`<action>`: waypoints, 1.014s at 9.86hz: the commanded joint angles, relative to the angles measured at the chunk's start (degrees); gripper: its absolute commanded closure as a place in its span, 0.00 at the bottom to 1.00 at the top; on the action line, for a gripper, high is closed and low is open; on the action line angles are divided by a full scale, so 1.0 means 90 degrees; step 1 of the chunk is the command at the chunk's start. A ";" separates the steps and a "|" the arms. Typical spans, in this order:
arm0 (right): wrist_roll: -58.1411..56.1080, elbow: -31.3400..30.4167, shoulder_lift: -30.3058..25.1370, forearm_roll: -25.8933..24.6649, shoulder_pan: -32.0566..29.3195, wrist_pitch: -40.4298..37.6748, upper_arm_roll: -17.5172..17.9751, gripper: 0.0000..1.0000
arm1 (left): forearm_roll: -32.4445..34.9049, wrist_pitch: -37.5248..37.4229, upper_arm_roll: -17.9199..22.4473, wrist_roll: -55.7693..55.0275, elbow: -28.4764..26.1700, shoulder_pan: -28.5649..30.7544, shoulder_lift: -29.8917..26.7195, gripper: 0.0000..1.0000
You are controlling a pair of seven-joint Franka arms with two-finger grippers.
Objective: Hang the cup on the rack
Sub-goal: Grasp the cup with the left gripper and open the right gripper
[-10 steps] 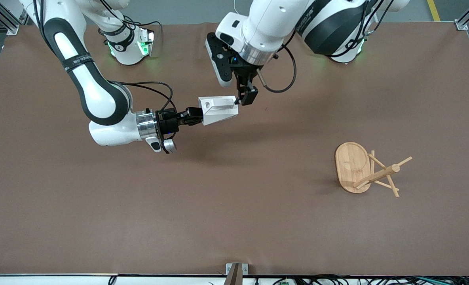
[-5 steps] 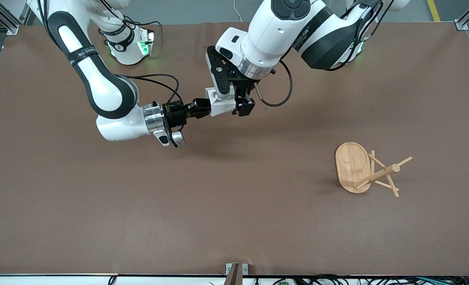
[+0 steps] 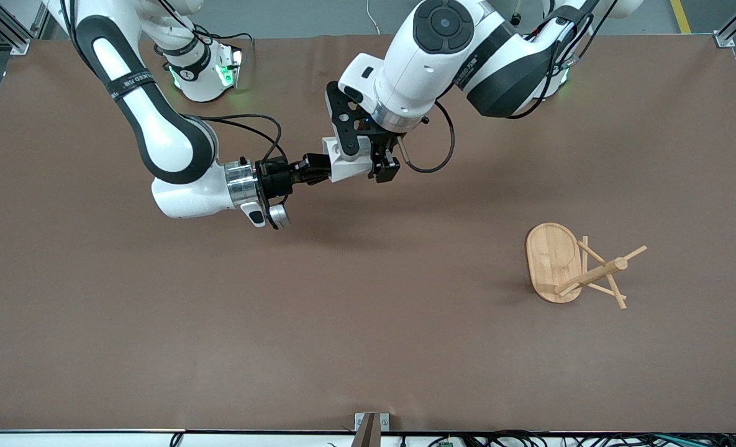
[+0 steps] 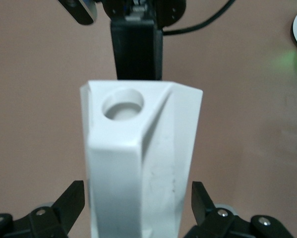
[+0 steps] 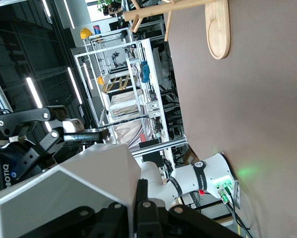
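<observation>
The white faceted cup [image 3: 346, 162] is held in the air over the middle of the table, toward the robots' bases. My right gripper [image 3: 313, 169] is shut on its rim end; one finger presses the cup wall [image 5: 64, 188] in the right wrist view. My left gripper [image 3: 368, 162] comes down over the cup and is open. Its fingertips [image 4: 74, 198] stand on either side of the cup body [image 4: 138, 163] with small gaps. The handle's round hole faces the left wrist camera. The bamboo rack [image 3: 554, 261] stands toward the left arm's end, nearer the front camera, far from both grippers.
The brown table mat [image 3: 368, 323] is bare apart from the rack. The rack's post and pegs [image 3: 604, 270] slant toward the left arm's end. The rack also shows in the right wrist view [image 5: 217, 29]. A metal bracket [image 3: 371, 425] sits at the table's front edge.
My right arm carried the cup toward the robots' bases, between the left gripper's fingers. The left gripper lowered around it. Little has moved in the last half second.
</observation>
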 commanded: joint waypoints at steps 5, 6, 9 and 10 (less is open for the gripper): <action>0.0016 -0.0160 -0.0323 0.0311 -0.0136 0.0045 0.0176 0.98 | 0.0161 -0.0305 -0.0002 0.0008 -0.0178 -0.0002 0.0017 1.00; 0.0035 -0.0160 -0.0323 0.0311 -0.0146 0.0025 0.0176 0.93 | 0.0161 -0.0305 -0.0002 0.0008 -0.0177 0.0056 -0.0031 1.00; 0.0094 -0.0150 -0.0371 0.0292 -0.0214 0.0015 0.0147 0.00 | 0.0161 -0.0295 0.0018 0.0017 -0.0158 0.0193 -0.0139 1.00; 0.0104 -0.0140 -0.0381 0.0224 -0.0272 0.0025 0.0137 0.00 | 0.0161 -0.0295 0.0018 0.0008 -0.0168 0.0184 -0.0139 1.00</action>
